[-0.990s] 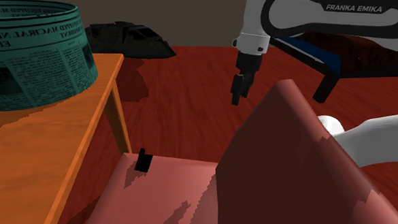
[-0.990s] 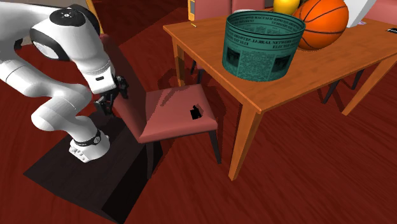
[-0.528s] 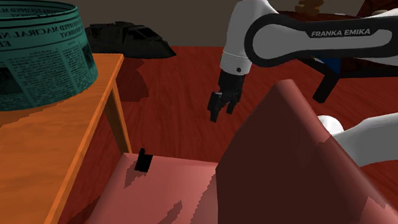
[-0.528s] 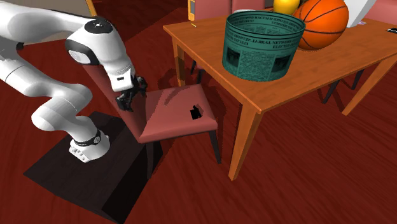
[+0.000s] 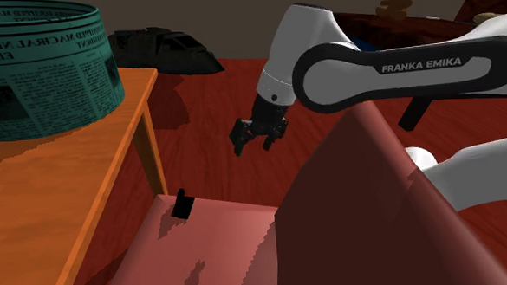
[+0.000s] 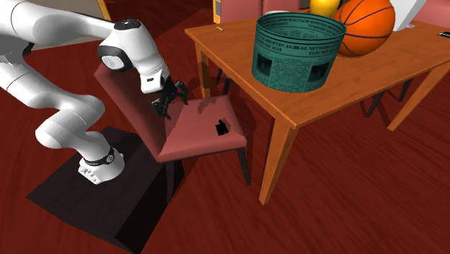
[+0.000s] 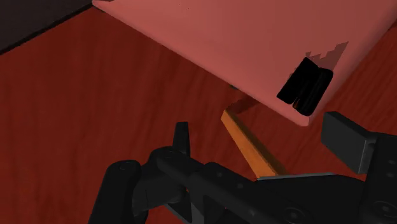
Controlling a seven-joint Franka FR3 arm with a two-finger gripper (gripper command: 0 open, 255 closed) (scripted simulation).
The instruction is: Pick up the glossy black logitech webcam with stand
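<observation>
Currently the gripper (image 5: pixel 254 144) hangs in the air near the chair (image 5: pixel 376 220), below the top of its back. I see it well apart from the webcam (image 5: pixel 184 205). Its fingers (image 7: pixel 347 137) stand wide apart with nothing between them. In the wrist view one finger reads as a thin blade and the other as a blunt block, and both merge into the hand's own black body lower down.

The webcam sits on the pinkish-red seat (image 6: pixel 195 141), close to the corner nearest the orange leg (image 7: pixel 251 146) of the worktop (image 5: pixel 54 196). It is a small black shape to me, so I cannot separate lens from stand, and its shadow blurs its outline on the seat.

From the shoulder view the chair's back covers the lower arm (image 5: pixel 470 177), which emerges white from behind it. The green newsprint basket (image 5: pixel 41 71) on the worktop is cut off at that view's left edge. I cannot identify a dark heap (image 5: pixel 166 49) on the floor beyond. In the second exterior view the basketball (image 6: pixel 364 25) is clipped by the top edge.
</observation>
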